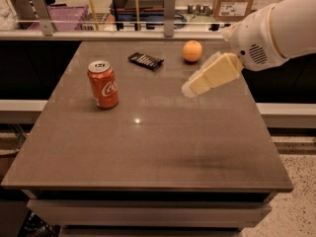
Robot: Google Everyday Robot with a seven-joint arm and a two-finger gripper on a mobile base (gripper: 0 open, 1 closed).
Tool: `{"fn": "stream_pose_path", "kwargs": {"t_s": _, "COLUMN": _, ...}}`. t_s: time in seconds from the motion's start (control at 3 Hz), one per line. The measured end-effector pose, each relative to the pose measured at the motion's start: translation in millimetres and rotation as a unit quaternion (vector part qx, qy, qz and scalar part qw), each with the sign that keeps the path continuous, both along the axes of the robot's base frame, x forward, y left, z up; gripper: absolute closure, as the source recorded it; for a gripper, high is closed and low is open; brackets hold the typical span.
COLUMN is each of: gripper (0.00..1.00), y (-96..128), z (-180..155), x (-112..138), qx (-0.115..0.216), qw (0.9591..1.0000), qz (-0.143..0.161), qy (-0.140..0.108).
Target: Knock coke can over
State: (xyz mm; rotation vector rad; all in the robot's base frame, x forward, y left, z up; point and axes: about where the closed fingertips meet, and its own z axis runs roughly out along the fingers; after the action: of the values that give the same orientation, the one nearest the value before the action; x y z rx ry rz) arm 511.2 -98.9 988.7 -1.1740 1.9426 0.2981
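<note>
The coke can (103, 85) stands upright in the left-centre of the frame. It is a smooth red-orange aluminium cylinder with white script and a dull silver top with its pull tab. It rests on a flat brown-grey tabletop (148, 152) with a faint sheen and one small bright glint just right of and below the can.

The gripper (191, 88) hangs above the tabletop in the right-centre of the frame, well apart from the can. Its cream, wedge-shaped fingers (217, 73) slant down toward the left, are wide open and hold nothing. Behind them the arm (276, 28) is a rounded white shell with a small speaker-like grille, running off the upper right corner.

A round orange fruit (192, 51) sits near the far edge, just above the gripper in the picture. A flat black ribbed packet (145, 60) lies to its left, between the fruit and the can but farther back. Neither lies on the bare stretch between the gripper and the can.

The can stands well in from the left edge, with bare surface on every side. The near half of the tabletop, toward the bottom of the frame, carries only a soft shadow. Beyond the far edge runs a pale rail (98, 33) with upright posts, and speckled floor (301, 201) shows at the lower right.
</note>
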Motion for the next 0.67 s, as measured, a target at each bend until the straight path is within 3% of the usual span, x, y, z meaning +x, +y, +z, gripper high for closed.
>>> {"fn": "stream_pose_path", "kwargs": {"t_s": 0.67, "gripper": 0.00, "y": 32, "z": -14, "x": 29, "qx": 0.056, "qw": 0.9978, "qz": -0.012, "qy": -0.034}}
